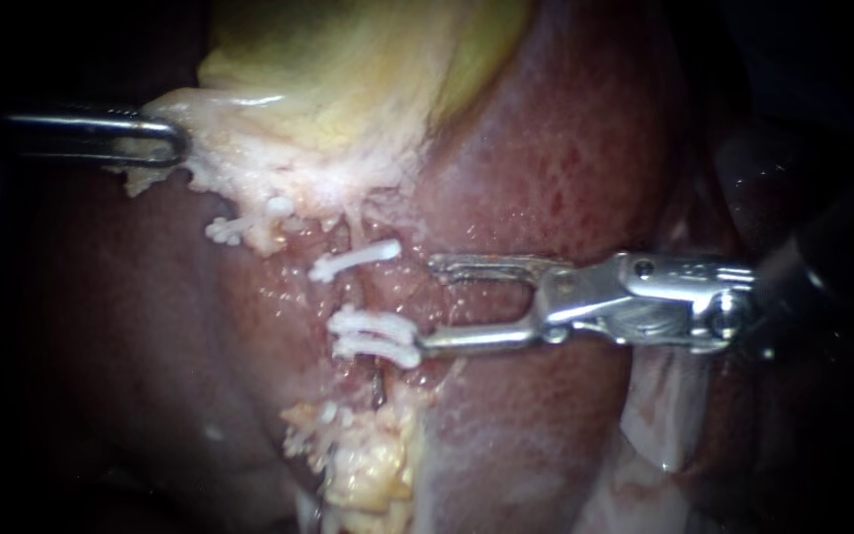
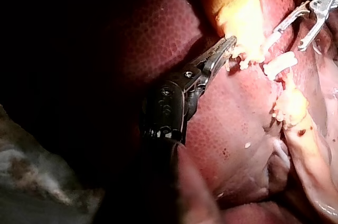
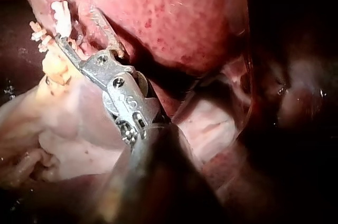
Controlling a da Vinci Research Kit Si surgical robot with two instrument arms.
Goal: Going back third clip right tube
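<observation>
While R instrument point(image 1: 430, 304) jaws gape by ridged white clips point(image 1: 373, 336) | L instrument point(image 1: 178, 146) clamps frayed pale gallbladder point(image 1: 289, 158)

My endoscope sits close, facing the white clips point(image 1: 368, 323) square on. My wrist cameras look in low from opposite sides of those clips, also near; all three views share them.
</observation>
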